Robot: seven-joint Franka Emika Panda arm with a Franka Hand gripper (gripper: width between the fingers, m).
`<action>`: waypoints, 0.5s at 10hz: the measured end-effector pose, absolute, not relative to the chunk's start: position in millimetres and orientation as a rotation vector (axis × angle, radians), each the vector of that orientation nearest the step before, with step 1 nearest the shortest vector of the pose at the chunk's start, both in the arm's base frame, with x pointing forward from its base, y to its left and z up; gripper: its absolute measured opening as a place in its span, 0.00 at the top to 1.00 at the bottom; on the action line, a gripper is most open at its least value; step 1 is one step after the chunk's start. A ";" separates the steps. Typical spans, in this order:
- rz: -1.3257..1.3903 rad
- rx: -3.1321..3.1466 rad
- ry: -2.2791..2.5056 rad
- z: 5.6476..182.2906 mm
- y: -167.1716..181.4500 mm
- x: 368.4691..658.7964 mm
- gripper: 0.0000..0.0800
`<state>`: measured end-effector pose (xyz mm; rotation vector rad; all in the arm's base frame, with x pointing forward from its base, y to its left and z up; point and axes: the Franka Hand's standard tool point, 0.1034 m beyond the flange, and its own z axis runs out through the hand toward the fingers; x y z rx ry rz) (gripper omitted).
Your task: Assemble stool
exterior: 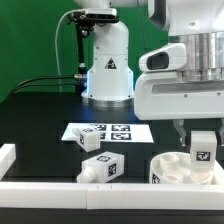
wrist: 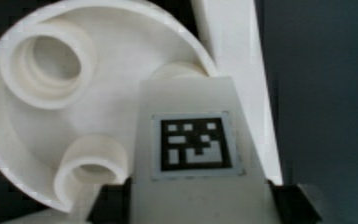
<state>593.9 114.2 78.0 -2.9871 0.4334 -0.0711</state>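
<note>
The round white seat [exterior: 180, 168] lies at the exterior view's right front, hollow side up, with round sockets in it. My gripper [exterior: 200, 136] is shut on a white leg [exterior: 204, 147] with a marker tag and holds it upright in a socket of the seat. In the wrist view the leg [wrist: 197, 130] fills the middle between my dark fingers [wrist: 108, 200], with the seat [wrist: 69, 90] and its sockets behind it. Two more legs [exterior: 91, 139] [exterior: 103, 168] lie on the black table in the middle.
The marker board [exterior: 108, 131] lies flat behind the loose legs. White border rails [exterior: 60, 190] run along the front and the exterior view's left edge. The arm's white base [exterior: 107, 65] stands at the back.
</note>
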 end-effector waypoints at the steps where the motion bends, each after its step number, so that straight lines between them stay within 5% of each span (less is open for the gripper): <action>1: -0.064 -2.966 0.552 78.0 113.2 594.0 0.58; 5: 0.057 -2.409 1.695 74.4 111.9 590.1 0.58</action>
